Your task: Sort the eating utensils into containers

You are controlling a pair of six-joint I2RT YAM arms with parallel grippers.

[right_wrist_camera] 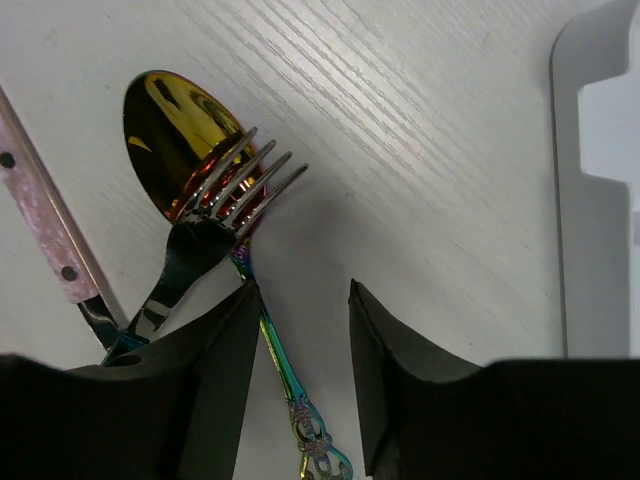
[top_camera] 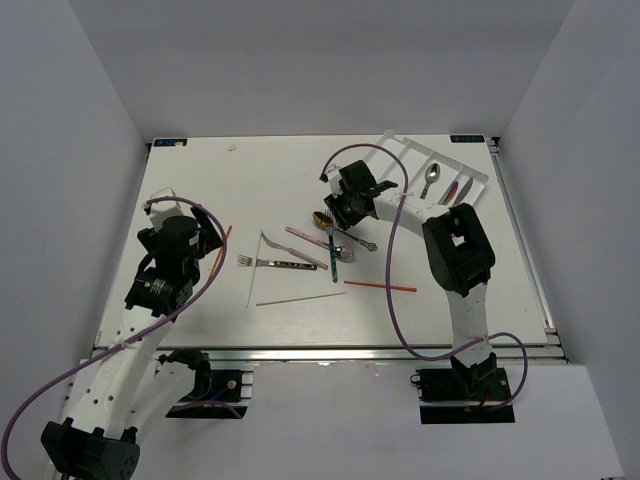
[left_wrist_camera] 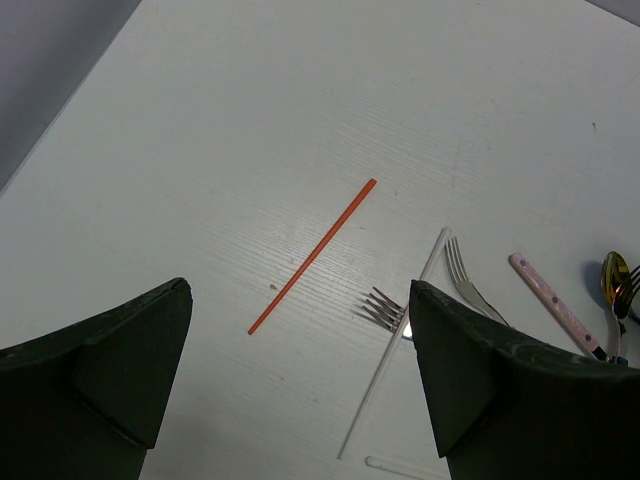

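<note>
My right gripper (top_camera: pixel 337 208) is low over a pile of utensils in the middle of the table. In the right wrist view it (right_wrist_camera: pixel 300 300) is open, its jaws either side of the iridescent handle (right_wrist_camera: pixel 285 385) of a gold-bowled spoon (right_wrist_camera: pixel 175 125). A fork's tines (right_wrist_camera: pixel 240 185) lie across that bowl. My left gripper (top_camera: pixel 203 240) is open and empty (left_wrist_camera: pixel 300 330) above a red chopstick (left_wrist_camera: pixel 312 255). A fork (left_wrist_camera: pixel 385 310) and a pale chopstick (left_wrist_camera: pixel 395 350) lie to its right. The white tray (top_camera: pixel 470 160) holds a silver spoon (top_camera: pixel 429 178) and a purple utensil (top_camera: pixel 455 190).
A pink-handled knife (top_camera: pixel 305 245), a patterned-handled fork (top_camera: pixel 275 263), a second red chopstick (top_camera: pixel 380 286) and a second pale chopstick (top_camera: pixel 300 298) lie mid-table. The tray's corner (right_wrist_camera: pixel 590 200) is right of my right gripper. Grey walls close in the table on three sides.
</note>
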